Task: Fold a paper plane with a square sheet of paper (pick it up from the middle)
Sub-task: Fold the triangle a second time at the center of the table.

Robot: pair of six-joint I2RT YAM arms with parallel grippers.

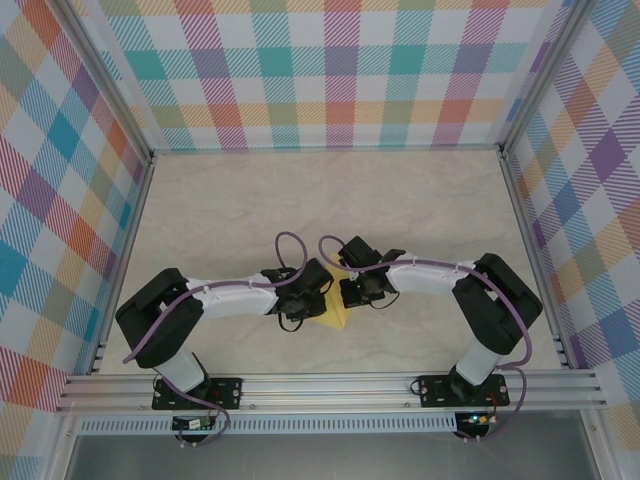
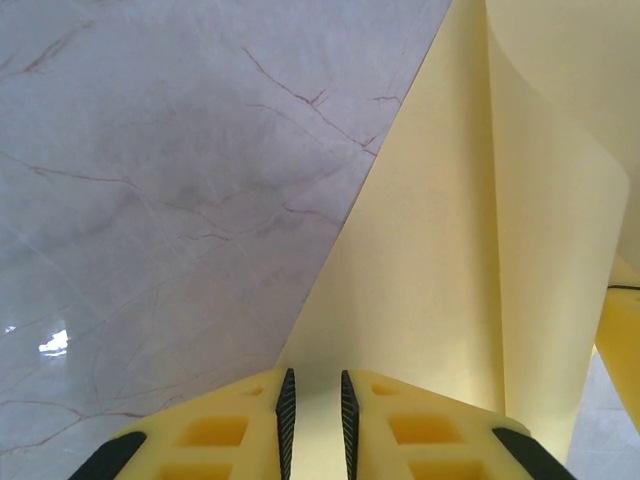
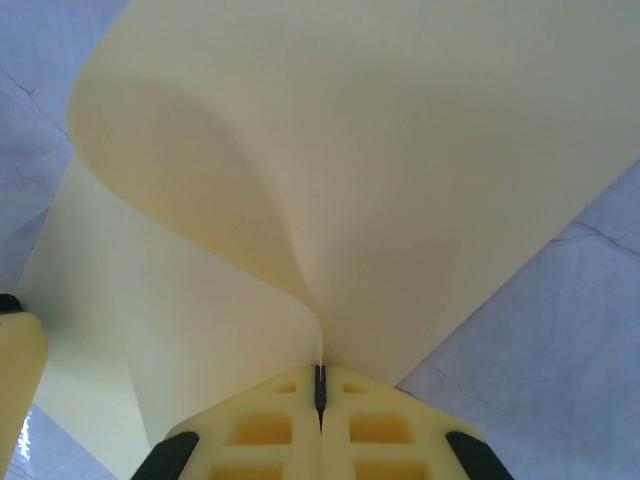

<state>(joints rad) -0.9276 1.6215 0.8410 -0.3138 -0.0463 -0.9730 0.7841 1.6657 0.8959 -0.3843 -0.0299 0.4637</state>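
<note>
The square sheet of paper (image 1: 336, 318) is pale yellow and lies on the marble table between the two arms, mostly covered by them. In the right wrist view the sheet (image 3: 400, 150) curls up in a tall loop, and my right gripper (image 3: 320, 376) is shut on its edge. My left gripper (image 2: 316, 388) stands over a flat part of the sheet (image 2: 440, 260). Its jaws are a narrow gap apart and pinch nothing, with paper showing beneath the gap. From above, the left gripper (image 1: 300, 300) and the right gripper (image 1: 352, 288) almost meet over the paper.
The marble tabletop (image 1: 300, 200) stretches back to checked walls. An aluminium rail (image 1: 330, 385) runs along the near edge, with both arm bases bolted to it. Purple cables loop over both arms near the wrists.
</note>
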